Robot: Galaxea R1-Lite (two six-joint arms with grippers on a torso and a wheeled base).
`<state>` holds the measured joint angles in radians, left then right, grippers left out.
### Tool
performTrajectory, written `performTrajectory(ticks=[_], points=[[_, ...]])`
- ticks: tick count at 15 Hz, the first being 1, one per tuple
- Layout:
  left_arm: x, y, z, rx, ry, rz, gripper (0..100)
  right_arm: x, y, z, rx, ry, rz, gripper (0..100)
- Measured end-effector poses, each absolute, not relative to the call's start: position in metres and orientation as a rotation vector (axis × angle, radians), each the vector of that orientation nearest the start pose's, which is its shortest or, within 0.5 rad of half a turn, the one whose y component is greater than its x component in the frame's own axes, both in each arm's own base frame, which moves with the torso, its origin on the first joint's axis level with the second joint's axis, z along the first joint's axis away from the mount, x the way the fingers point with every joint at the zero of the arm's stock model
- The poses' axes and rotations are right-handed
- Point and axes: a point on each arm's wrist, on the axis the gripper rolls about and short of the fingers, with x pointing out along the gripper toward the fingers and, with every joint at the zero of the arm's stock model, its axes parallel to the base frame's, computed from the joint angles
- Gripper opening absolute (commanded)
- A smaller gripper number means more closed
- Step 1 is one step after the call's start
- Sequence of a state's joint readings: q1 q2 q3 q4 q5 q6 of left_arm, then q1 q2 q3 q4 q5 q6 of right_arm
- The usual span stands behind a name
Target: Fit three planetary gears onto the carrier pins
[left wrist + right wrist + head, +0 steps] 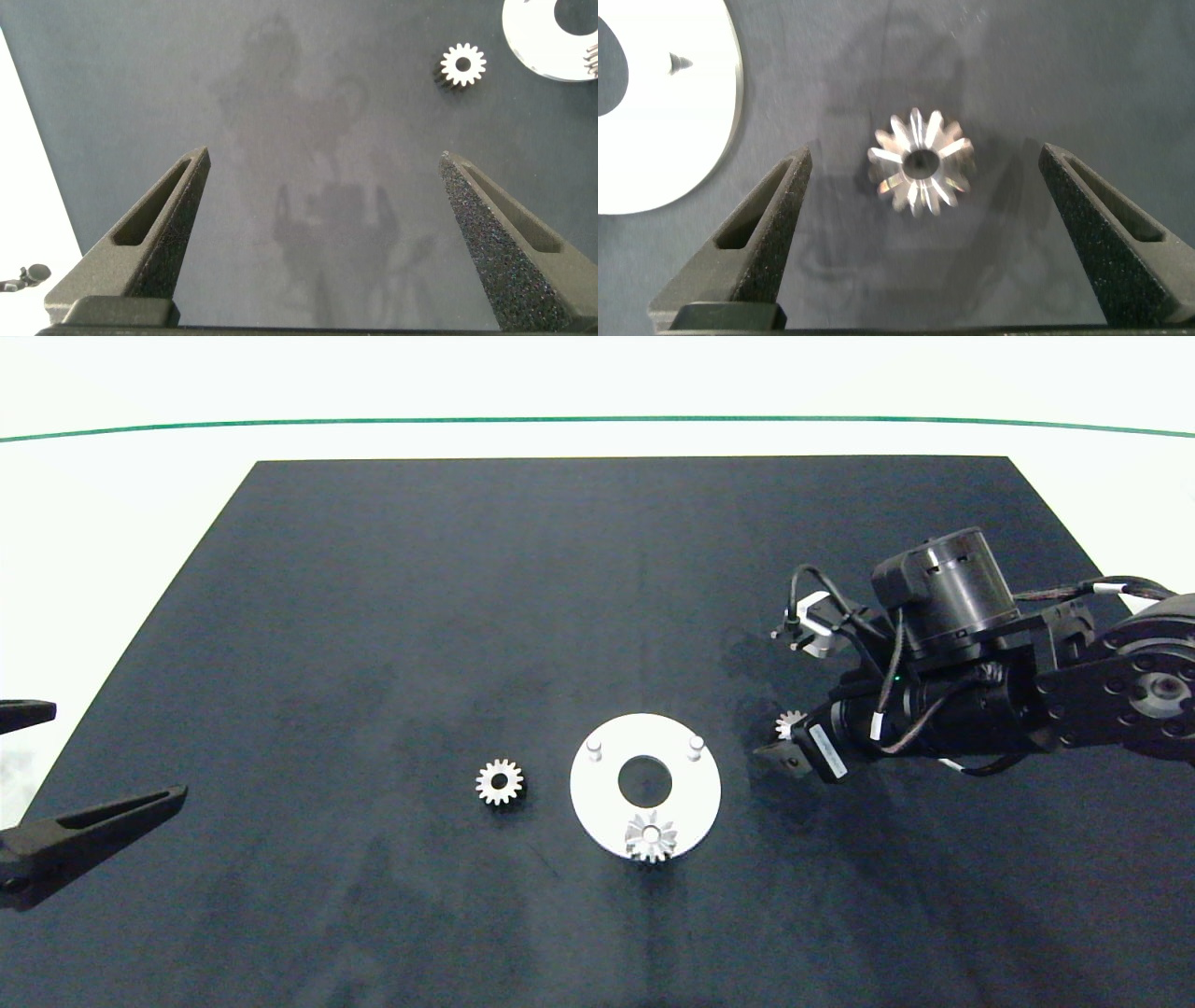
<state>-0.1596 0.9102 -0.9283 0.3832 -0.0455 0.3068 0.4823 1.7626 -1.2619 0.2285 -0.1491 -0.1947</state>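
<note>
the right claw (920,233) hangs just over a loose gear (920,163) lying flat on the dark surface (373,616), near the right side of the white disc (597,793), its two fingers spread wide with the gear between them and touching neither. this gear looks like a small solid metal piece, stiff and fairly dense for its size, with slick pointed teeth, so a pinch across opposite tooth tips, square to the hole, seems the safest hold. its hole faces straight up, so its axis is vertical, matching the two bare pins (594,748) standing upright on the disc. one gear (651,837) already sits at the disc's near edge, and another gear (500,782) lies flat left of the disc. the left claw (93,821) rests at the surface's left edge, fingers apart and empty.
</note>
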Motion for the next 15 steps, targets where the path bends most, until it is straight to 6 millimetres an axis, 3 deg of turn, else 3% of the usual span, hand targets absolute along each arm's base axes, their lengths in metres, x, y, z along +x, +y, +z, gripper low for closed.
performTrajectory(ticks=[5,15], points=[[0.084,-0.0144,0.2788,0.323,0.332,-0.256,100,0.2927,0.1551,0.2048,-0.42,0.671,0.401,96],[0.084,-0.0144,0.2787,0.322,0.334,-0.256,100,0.2934,0.1564,0.2028,-0.423,0.678,0.404,75]])
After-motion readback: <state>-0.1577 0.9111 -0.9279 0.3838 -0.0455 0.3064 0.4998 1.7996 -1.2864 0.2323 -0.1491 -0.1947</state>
